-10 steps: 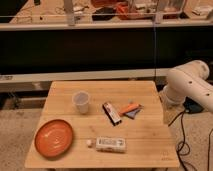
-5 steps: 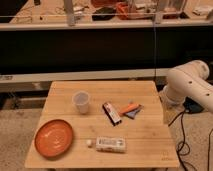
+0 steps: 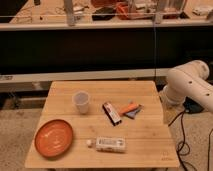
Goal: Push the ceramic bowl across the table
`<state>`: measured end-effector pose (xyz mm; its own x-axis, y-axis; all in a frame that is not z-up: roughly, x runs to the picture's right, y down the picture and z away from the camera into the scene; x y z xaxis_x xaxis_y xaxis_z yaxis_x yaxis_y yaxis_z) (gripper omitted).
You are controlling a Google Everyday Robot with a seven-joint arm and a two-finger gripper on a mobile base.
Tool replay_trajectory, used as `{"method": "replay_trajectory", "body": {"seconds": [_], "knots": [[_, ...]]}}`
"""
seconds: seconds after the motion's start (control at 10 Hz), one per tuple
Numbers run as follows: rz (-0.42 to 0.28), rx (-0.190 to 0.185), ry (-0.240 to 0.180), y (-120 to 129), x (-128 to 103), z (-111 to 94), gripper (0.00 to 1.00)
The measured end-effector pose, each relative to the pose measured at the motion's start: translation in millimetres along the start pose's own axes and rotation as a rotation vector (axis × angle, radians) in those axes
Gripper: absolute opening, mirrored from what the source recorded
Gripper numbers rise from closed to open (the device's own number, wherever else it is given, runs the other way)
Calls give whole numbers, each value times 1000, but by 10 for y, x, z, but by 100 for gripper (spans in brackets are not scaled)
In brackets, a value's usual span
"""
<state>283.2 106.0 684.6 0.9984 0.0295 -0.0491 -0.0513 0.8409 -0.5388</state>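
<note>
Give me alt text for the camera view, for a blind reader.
An orange-red ceramic bowl sits at the near-left corner of a wooden table, with a plastic cup and small packages nearby. The gripper of the white robot arm hangs open at the table's right edge.

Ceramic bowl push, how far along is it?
Done: nothing that shows; the ceramic bowl sits at the front-left corner of the table. In hand: the gripper hangs by the table's right edge, touching nothing. Left: reach the bowl and push it across.
</note>
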Motion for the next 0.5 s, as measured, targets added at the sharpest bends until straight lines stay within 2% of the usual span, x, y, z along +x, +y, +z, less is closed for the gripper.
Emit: {"method": "replay_trajectory", "body": {"seconds": [0.2,0.5], "knots": [[-34,17,0,-26,-104,-47,80],[-118,47,-10,-86,-670,-149,80]]}}
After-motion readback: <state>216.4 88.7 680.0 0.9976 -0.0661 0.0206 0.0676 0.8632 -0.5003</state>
